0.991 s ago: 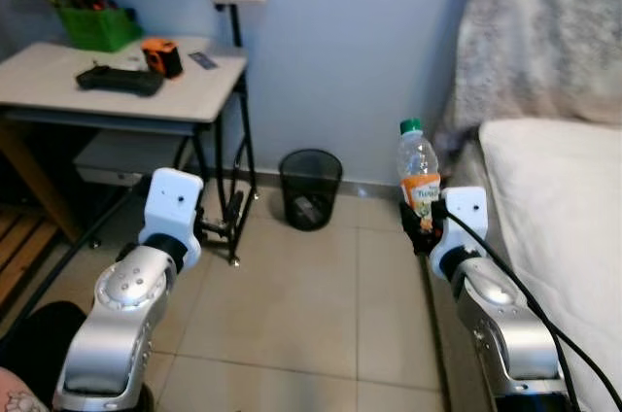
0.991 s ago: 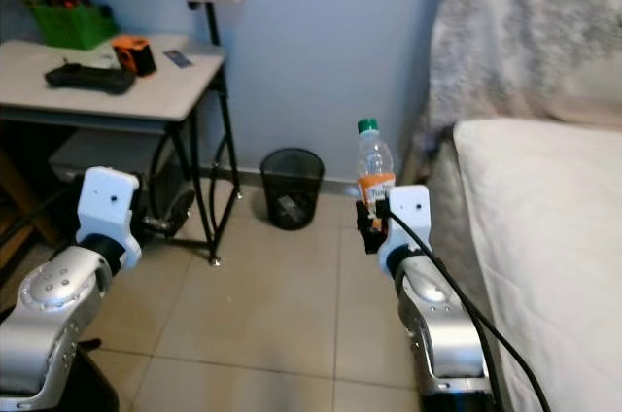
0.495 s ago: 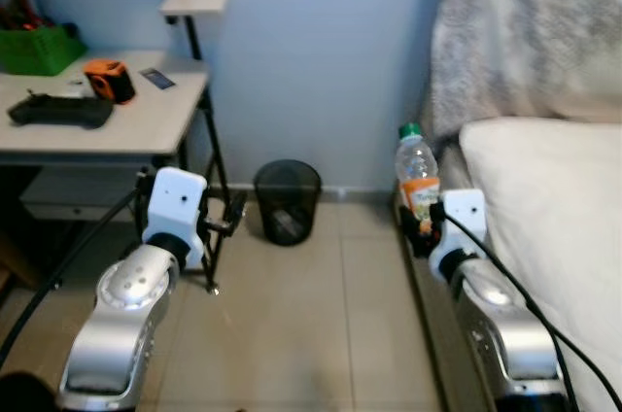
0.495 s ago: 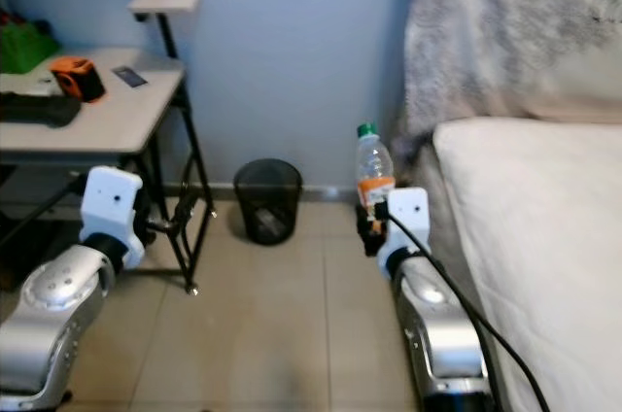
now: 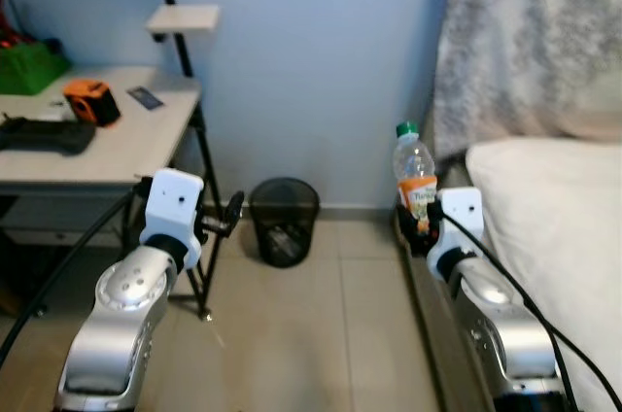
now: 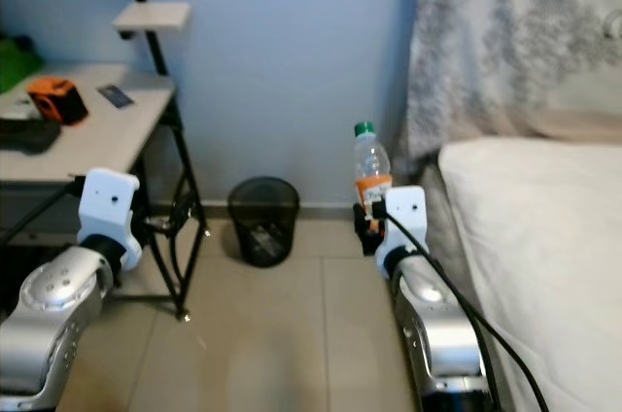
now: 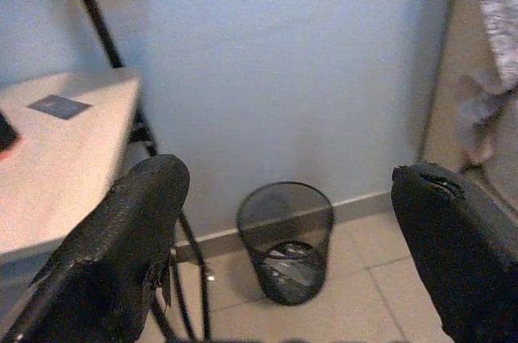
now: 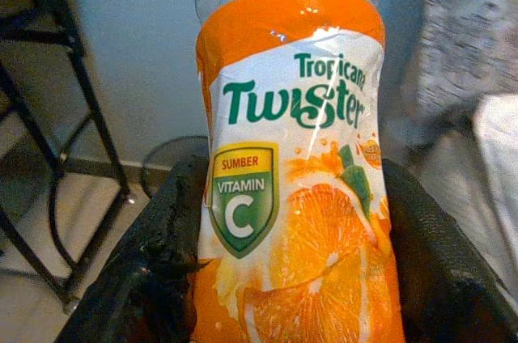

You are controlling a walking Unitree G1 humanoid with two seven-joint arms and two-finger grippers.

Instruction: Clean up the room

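An empty clear plastic bottle with a green cap and an orange Tropicana Twister label stands upright in my right gripper, which is shut on it at chest height, beside the bed. A black mesh waste bin stands on the tiled floor against the blue wall, ahead and to the left of the bottle; some litter lies inside it. My left gripper is open, held up in front of the table leg, with the bin seen between its fingers.
A white-topped table on black legs stands at the left, holding a black controller, an orange device and a green box. A bed with a white mattress and grey blanket borders the right. Tiled floor lies between.
The camera has turned and moved closer to the wall, so the bin and table have shifted in view. Both arms keep their pose; the bottle stays in the right gripper.
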